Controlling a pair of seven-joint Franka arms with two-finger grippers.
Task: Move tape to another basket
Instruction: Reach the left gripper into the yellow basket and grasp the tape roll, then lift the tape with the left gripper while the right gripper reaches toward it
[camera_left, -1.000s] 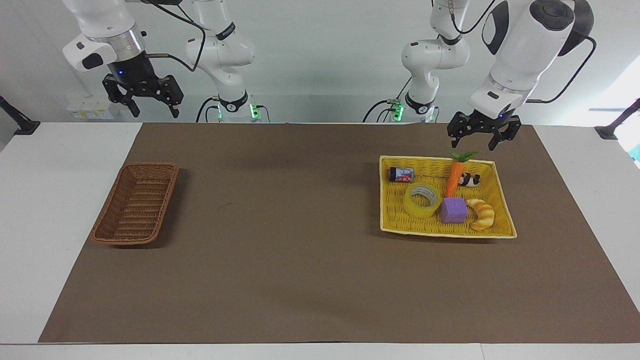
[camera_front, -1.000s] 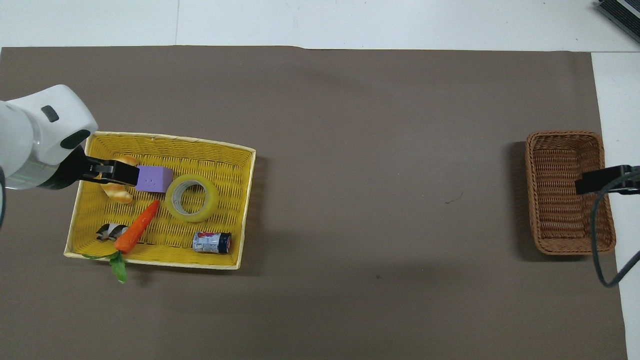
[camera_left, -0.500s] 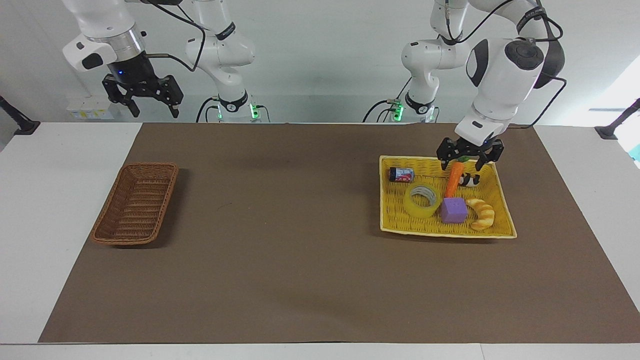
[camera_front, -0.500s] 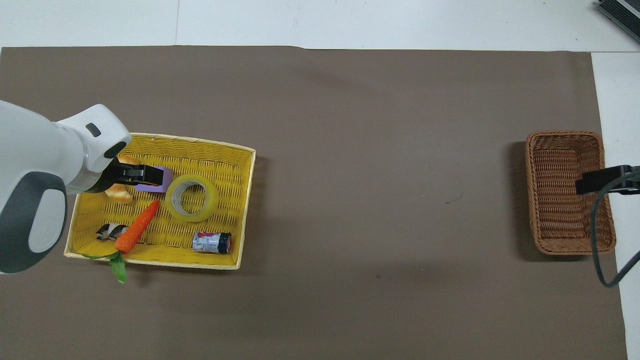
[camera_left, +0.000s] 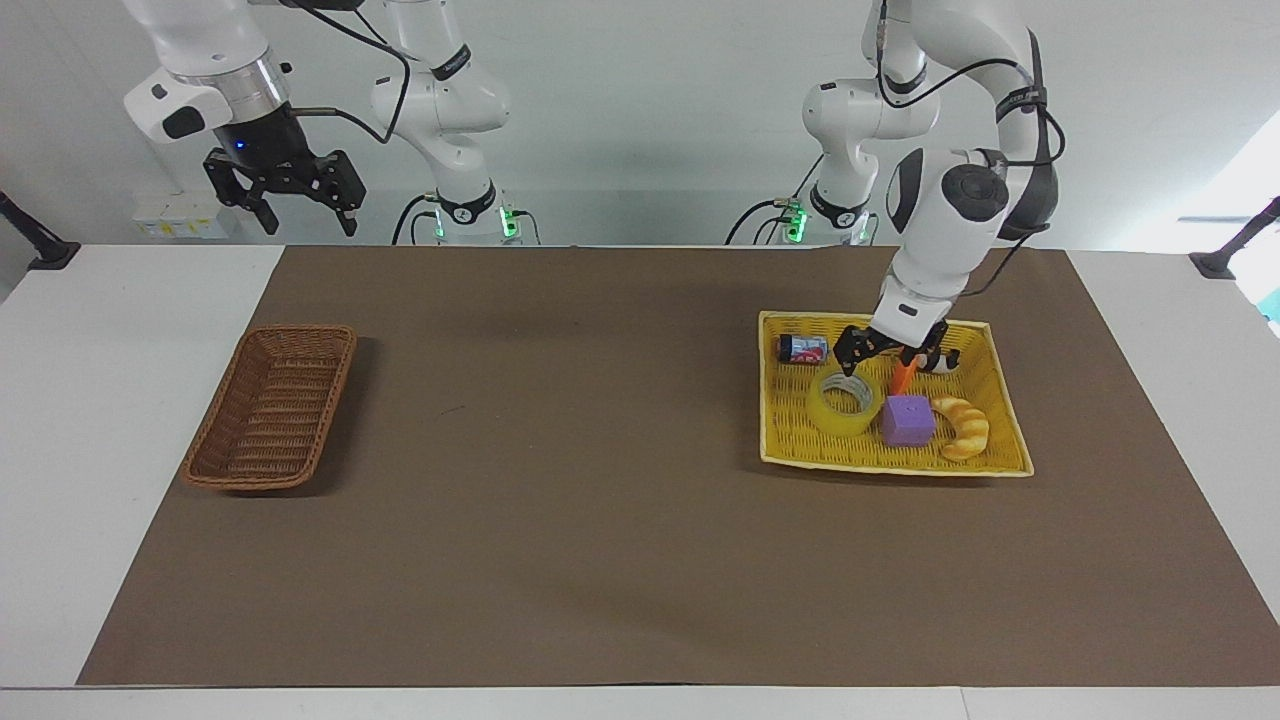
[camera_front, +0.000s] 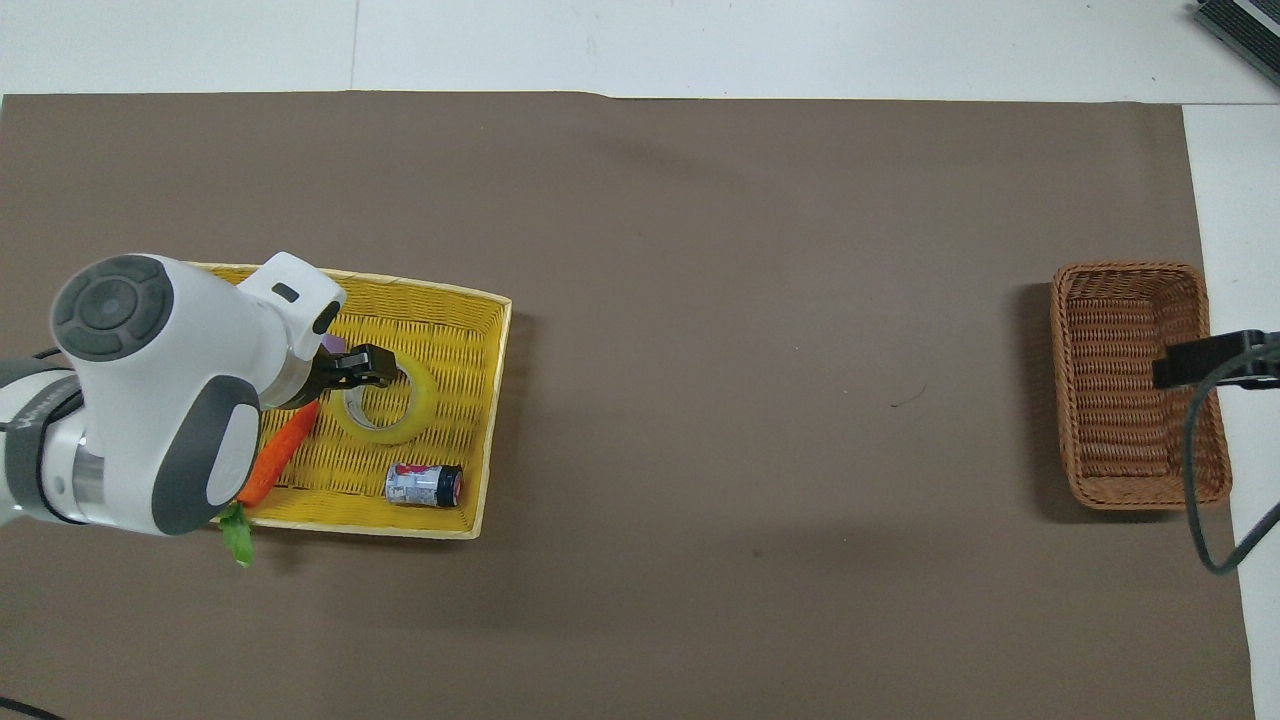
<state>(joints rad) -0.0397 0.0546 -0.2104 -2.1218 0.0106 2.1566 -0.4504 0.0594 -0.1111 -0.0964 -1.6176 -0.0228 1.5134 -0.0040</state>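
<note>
Facing view shows the task barely begun: the tape (camera_left: 845, 401) lies flat in the yellow basket (camera_left: 1005, 400) at the left arm's end of the table, beside the purple cube (camera_left: 908, 420) and farther from the robots than the small can (camera_left: 803, 349). The brown basket (camera_left: 272, 405), where it has to go, sits well apart at the right arm's end and holds nothing. Grasping, lifting, carrying across and dropping all remain.

The left gripper (camera_left: 888, 352) is low over the yellow basket, some way above the tape's rim toward the left arm's end of the table and in front of the carrot (camera_left: 902, 375). Its fingers are spread wide, holding nothing, and do not yet touch the roll. The right gripper (camera_left: 293, 192) waits high near the brown basket, fingers spread and empty.
</note>
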